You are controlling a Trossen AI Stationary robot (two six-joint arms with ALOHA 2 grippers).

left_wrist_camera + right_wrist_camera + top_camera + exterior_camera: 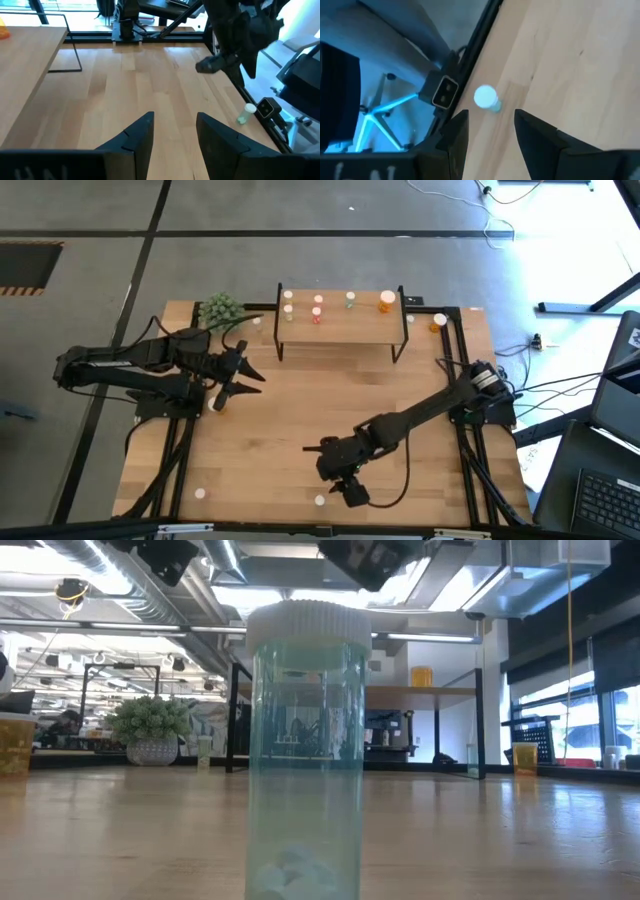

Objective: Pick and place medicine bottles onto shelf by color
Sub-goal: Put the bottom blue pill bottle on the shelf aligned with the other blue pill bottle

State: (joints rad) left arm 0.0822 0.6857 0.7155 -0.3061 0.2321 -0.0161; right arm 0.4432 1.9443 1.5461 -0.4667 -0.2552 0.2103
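**Right claw poised above a green bottle at the near edge**

The right gripper (490, 132) hangs over the worktop's (300, 400) near edge, right of centre, fingers parted and grasping nothing; just beyond its fingertips a small green bottle (486, 97) with a pale cap stands upright, close to the black frame rail along that edge; the low view shows the same bottle (305, 750) very near its lens, clear green, white-capped, with a few pale pills at its bottom. The left gripper (237, 384) hovers over the left part of the worktop, fingers spread and empty. The shelf (340, 323) stands at the far edge near the middle, carrying small bottles in a row and an orange bottle (386, 302) at its right end; a green plant ball (220, 310) sits by the far left corner; another small white-capped bottle (200, 493) stands near the near left corner.
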